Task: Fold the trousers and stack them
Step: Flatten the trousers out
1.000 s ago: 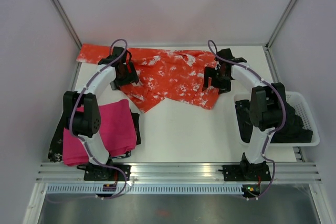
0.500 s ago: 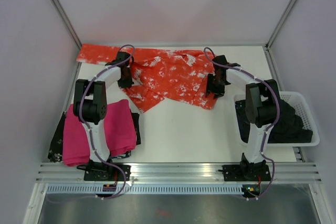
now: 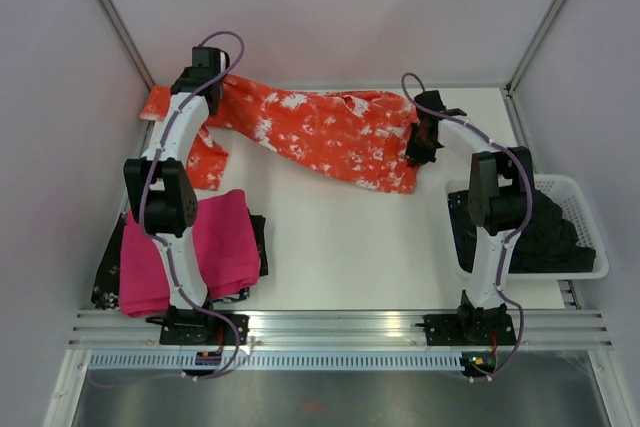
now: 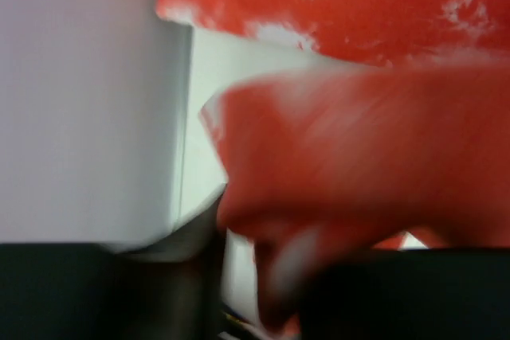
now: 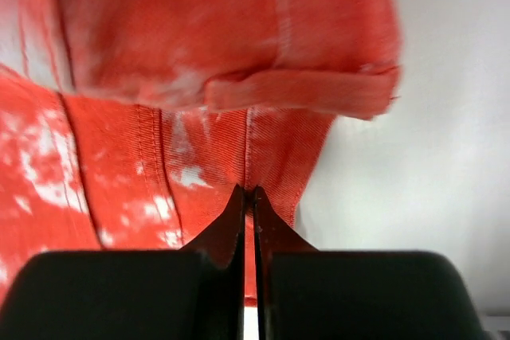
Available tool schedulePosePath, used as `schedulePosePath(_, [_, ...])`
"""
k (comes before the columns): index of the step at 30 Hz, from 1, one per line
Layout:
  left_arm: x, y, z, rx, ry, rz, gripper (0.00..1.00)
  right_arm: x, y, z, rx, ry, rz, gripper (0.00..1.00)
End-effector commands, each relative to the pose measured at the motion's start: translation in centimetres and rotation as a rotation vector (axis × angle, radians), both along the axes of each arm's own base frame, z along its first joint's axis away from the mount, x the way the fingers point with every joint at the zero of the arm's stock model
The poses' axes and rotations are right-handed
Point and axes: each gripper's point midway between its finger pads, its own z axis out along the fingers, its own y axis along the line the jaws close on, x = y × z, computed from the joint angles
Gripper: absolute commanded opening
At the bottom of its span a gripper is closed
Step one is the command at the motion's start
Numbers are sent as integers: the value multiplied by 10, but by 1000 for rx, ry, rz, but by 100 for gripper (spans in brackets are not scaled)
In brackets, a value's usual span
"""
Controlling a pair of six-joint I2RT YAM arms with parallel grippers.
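Observation:
The orange-red, white-blotched trousers (image 3: 320,132) hang stretched across the back of the table (image 3: 350,247) between my two grippers. My left gripper (image 3: 205,82) is raised near the far left corner and partly open at the trousers' left end; one leg (image 3: 205,157) droops below it. The left wrist view is blurred, with trousers fabric (image 4: 358,141) bunched across the left gripper (image 4: 279,276). My right gripper (image 3: 424,139) is low at the trousers' right edge. In the right wrist view the right gripper (image 5: 249,197) is pinched shut on a seam of the trousers (image 5: 199,157).
A folded magenta cloth (image 3: 190,247) lies at the near left on a dark patterned garment (image 3: 108,282). At the right edge a white basket (image 3: 585,202) holds a black garment (image 3: 530,232). Enclosure walls stand close behind and beside the left gripper.
Both grippers closed on the trousers. The left arm then lifted and swung back toward the far left corner, pulling the crumpled fabric out into a long stretched band.

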Motion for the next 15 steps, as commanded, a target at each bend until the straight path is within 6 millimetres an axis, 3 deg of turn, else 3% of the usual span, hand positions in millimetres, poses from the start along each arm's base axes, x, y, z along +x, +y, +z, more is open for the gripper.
schedulePosePath(1, [11,1,93,159,-92,-137,69,50,-71,56,-49,-191,-215,0])
schedulePosePath(2, [10,-9,102,131,-92,-185,83,57,-79,68,-43,-222,-231,0])
schedulePosePath(4, [2,-29,96,46,-61,-291,99,62,-93,82,-78,-256,-199,0])
schedulePosePath(7, [-6,-28,93,-20,-107,-208,100,63,-96,83,-113,-247,-135,0])
schedulePosePath(9, [-15,-27,76,-91,-71,-154,100,57,-96,72,-114,-203,-129,0])
schedulePosePath(11, [-27,-15,51,-241,-67,15,100,50,-96,62,-114,-165,-136,0])
schedulePosePath(15, [-52,10,-22,-608,36,401,100,47,-97,53,-128,-136,-128,0])
